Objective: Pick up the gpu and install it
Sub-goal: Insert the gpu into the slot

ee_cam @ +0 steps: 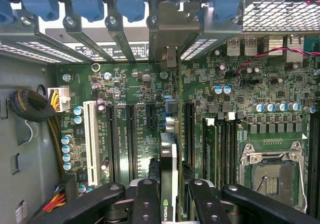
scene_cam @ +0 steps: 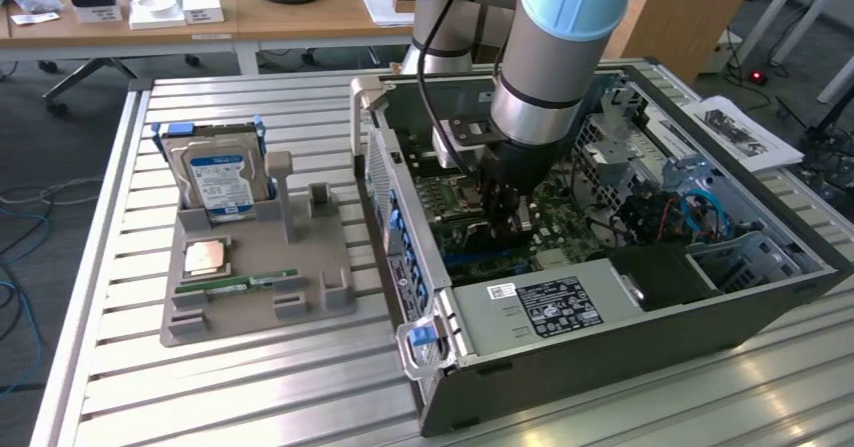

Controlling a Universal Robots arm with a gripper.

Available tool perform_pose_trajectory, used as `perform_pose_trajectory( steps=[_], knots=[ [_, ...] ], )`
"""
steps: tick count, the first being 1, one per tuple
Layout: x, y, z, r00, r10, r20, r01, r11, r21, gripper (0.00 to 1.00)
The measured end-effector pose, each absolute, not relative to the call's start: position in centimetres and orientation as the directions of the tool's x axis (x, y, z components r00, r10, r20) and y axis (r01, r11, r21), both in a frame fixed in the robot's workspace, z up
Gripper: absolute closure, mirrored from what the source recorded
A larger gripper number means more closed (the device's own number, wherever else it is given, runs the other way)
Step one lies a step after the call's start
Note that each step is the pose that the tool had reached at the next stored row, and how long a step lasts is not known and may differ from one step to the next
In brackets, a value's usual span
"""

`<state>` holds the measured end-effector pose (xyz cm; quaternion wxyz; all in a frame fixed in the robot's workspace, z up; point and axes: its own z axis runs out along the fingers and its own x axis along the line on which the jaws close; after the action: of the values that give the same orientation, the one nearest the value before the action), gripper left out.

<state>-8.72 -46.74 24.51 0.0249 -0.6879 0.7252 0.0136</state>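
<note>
Got the gpu (ee_cam: 169, 171) pinched edge-on between my jaws, hanging right over the motherboard (ee_cam: 125, 84) slots inside the open case (scene_cam: 614, 362). Can't tell if it's touching a slot. Case sits on the table (scene_cam: 267, 387), parts tray (scene_cam: 240, 312) at the exterior view's left.

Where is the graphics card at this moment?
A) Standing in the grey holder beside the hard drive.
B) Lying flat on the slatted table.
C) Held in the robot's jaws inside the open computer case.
C: the graphics card is clamped edge-on in the jaws, over the motherboard inside the computer case.
</note>
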Motion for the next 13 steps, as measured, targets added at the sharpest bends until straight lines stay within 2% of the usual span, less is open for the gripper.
perform_pose_trajectory(
  steps=[13],
  knots=[
    [-8.72, -46.74, 24.44, -0.052, -0.997, -0.055, -0.998, 0.053, -0.014, 0.73]
  ],
)
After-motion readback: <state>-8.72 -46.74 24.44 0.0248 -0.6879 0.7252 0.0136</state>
